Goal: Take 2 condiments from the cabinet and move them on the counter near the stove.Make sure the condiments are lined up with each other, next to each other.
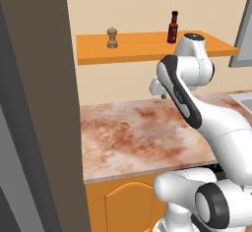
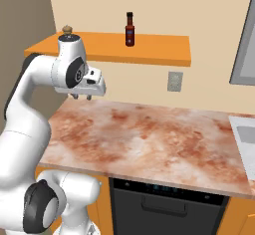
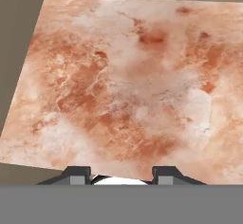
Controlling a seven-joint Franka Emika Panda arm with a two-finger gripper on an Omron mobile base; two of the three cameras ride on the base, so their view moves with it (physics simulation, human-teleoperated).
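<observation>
Condiments stand upright on the shelf [image 2: 164, 50] above my open, empty end effector [image 2: 81, 96], which points down at the bench [image 2: 149, 139]; pepper mill [image 1: 112, 38] nearer, sauce bottle [image 2: 130, 29] farther right.

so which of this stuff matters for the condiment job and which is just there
For the job:
- pepper mill
- sauce bottle
- orange shelf, where both stand
- marble counter
- gripper, open with nothing in it, above the counter

Just there:
- wall outlet
- dark appliance front under the counter
</observation>
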